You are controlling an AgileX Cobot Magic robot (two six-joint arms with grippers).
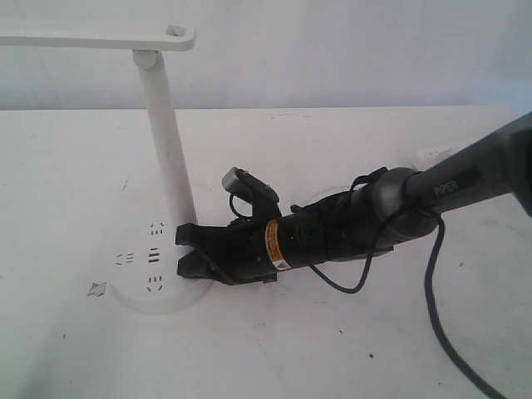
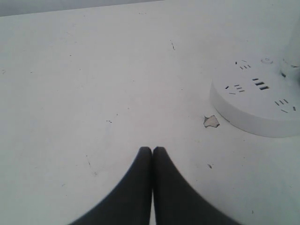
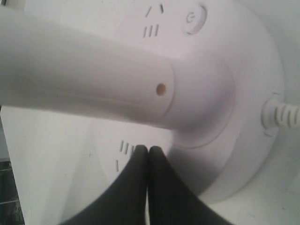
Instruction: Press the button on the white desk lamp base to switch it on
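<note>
1. A white desk lamp base [image 1: 133, 295] is sitting on a white table [image 1: 332, 349]. It is carrying a tall white stem [image 1: 170, 158] that is rising to a flat lamp head [image 1: 91, 37] above the base.
2. The right gripper [image 1: 184, 252] is reaching in low over the base. Its black fingertips [image 3: 140, 159] are hanging over the disc at the foot of the stem, just beside a group of socket slots [image 3: 125, 147]. Whether they are touching the disc cannot be told.
3. In the right wrist view its jaws are lying pressed together, with nothing between them.
4. The button [image 3: 193, 18] is showing as a small round white disc with a grey mark. It is sitting in the top of the base near the rim, on the far side of the stem from the right fingertips and apart from them.
5. A ribbed white cable sleeve [image 3: 281, 115] is coming out of the base's side wall.
6. The left gripper [image 2: 152, 151] is hovering over bare table, well apart from the base. Its jaws are meeting tip to tip, holding nothing.
7. A small chip in the table surface [image 2: 211, 121] is lying just beside the rim of the base, on the side facing the left gripper.
8. A black cable [image 1: 436, 307] is trailing from the right arm [image 1: 465, 179] across the table, well away from the base.
</note>
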